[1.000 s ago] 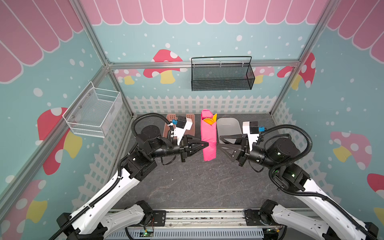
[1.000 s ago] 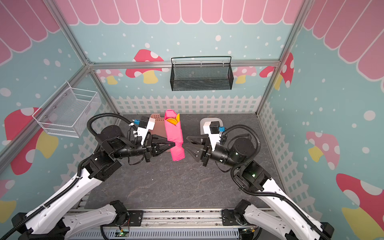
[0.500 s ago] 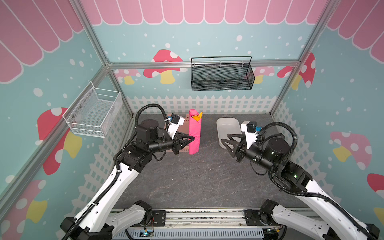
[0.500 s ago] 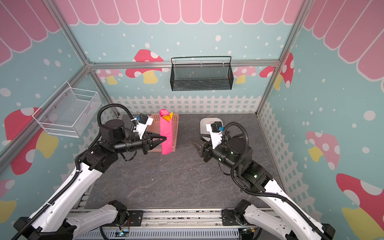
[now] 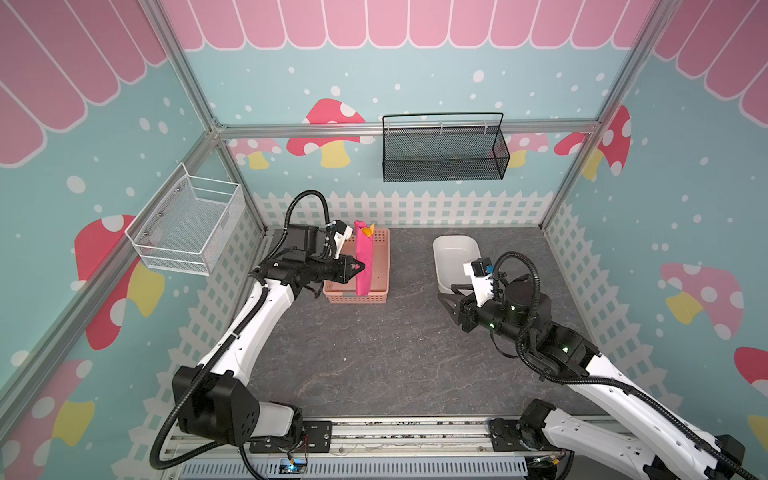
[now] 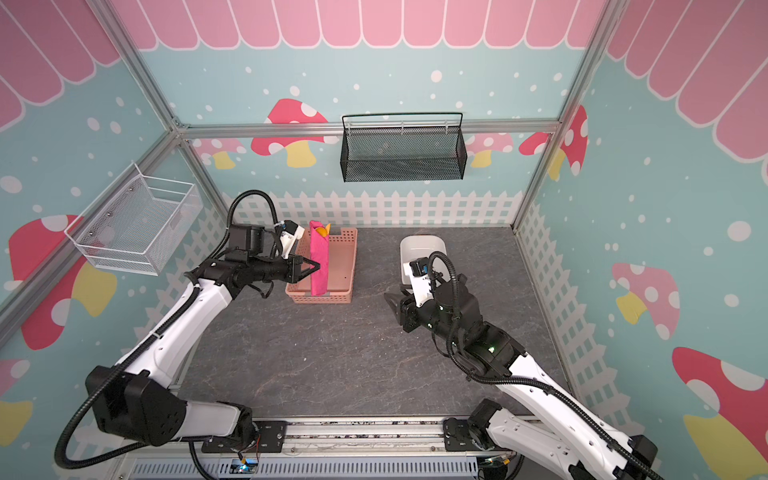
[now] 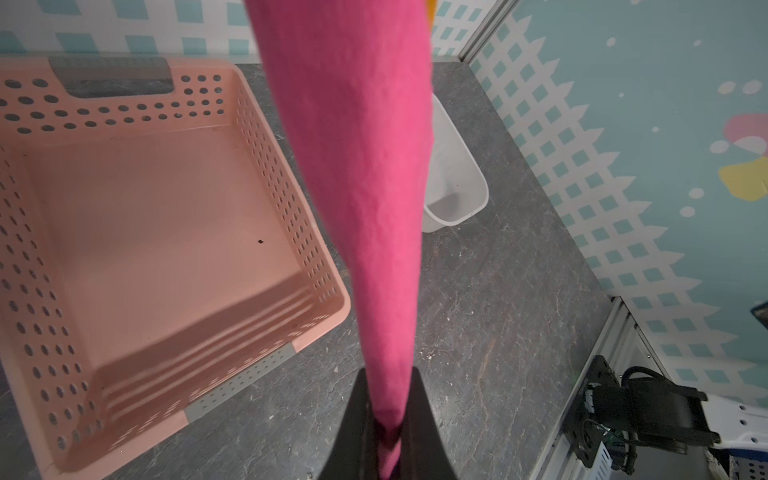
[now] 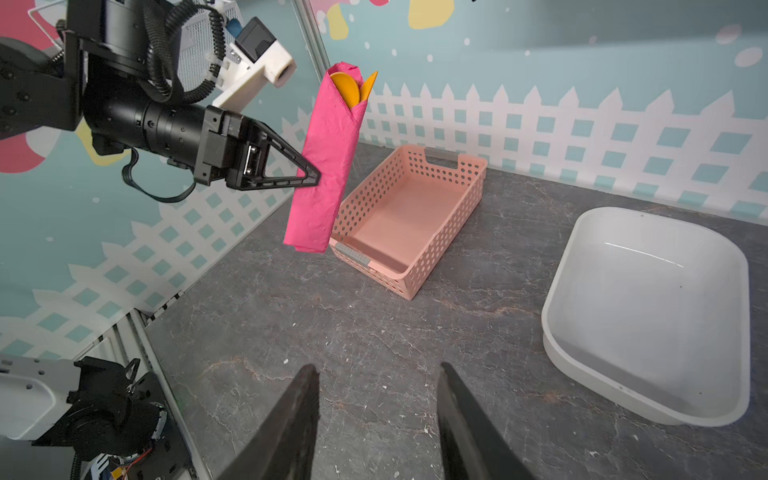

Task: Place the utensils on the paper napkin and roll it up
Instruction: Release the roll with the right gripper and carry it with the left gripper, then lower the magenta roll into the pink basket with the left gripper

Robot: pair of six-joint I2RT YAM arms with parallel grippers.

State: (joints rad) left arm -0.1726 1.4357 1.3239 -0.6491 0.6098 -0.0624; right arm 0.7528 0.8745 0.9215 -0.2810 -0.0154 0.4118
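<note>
Rolled paper napkin [image 8: 328,166], utensils [image 8: 347,89] protruding at 12 o'clock, is held clamped mid-length by the left gripper [image 8: 313,176] over the basket [image 5: 380,297] edge at the table's 11 o'clock; right gripper [image 8: 379,368] half-open, empty, at 3 o'clock. Unrolling and slip-out are risked by the one-sided pinch

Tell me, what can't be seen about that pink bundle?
- Utensils: in the right wrist view only orange tips peek out; the rolled napkin hides the rest, count unclear.
- Left wrist view: the roll's top is cut off by the frame edge.
- Both top views: utensil tips too small to identify.
</note>
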